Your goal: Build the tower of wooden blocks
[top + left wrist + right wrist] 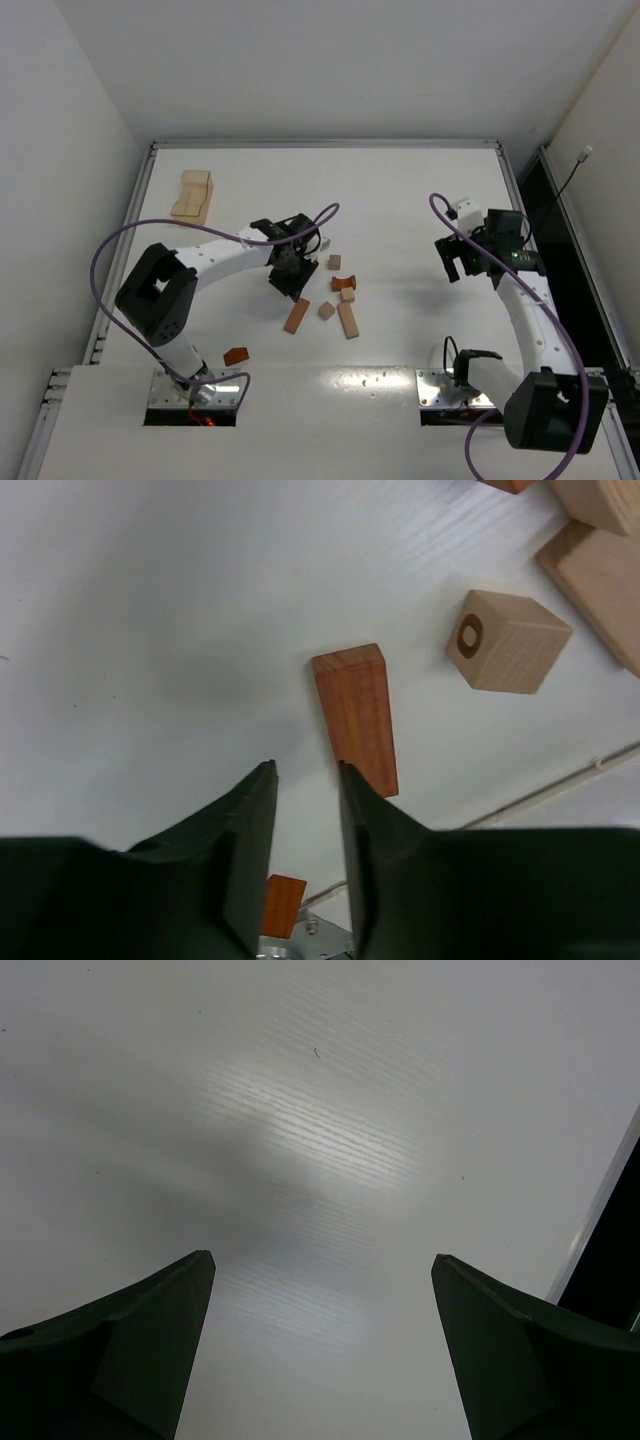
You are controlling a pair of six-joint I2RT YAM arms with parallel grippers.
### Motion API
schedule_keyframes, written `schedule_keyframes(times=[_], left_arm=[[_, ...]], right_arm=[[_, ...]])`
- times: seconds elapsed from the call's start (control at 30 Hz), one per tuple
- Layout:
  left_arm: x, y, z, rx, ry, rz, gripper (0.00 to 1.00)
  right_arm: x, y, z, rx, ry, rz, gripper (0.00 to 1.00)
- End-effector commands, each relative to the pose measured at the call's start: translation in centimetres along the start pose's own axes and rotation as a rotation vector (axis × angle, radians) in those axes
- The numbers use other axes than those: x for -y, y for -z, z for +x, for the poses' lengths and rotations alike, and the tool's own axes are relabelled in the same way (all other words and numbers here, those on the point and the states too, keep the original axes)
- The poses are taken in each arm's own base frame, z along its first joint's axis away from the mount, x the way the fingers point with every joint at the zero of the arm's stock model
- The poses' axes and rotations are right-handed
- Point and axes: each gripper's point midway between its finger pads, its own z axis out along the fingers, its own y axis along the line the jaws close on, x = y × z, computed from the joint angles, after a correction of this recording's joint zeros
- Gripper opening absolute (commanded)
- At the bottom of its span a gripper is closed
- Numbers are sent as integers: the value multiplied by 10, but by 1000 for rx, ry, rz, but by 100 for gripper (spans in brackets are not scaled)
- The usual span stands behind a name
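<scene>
The blocks of the wood block tower lie loose on the white table. Among them are a reddish bar, a tan cube, a tan bar and a few small pieces around a reddish-brown one. My left gripper hangs just left of the pile. Its jaws stand a narrow gap apart with nothing between them, and the right fingertip overlaps the reddish bar's near end. My right gripper is wide open over bare table, far right.
A single reddish block lies near the left arm's base. A larger pale wooden piece sits at the back left. A raised rim borders the table, with a dark gap along the right edge.
</scene>
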Motion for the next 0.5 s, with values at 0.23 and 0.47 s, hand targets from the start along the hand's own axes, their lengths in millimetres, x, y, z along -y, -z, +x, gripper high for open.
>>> schedule_keyframes(times=[0.23,0.47], left_arm=[[23,17,11,46,-1,118,48],[30,10,14,44,-9,116,54]], right_arm=[[11,11,-12,39,-6,52,87],[11,11,-12,39,3,52,87]])
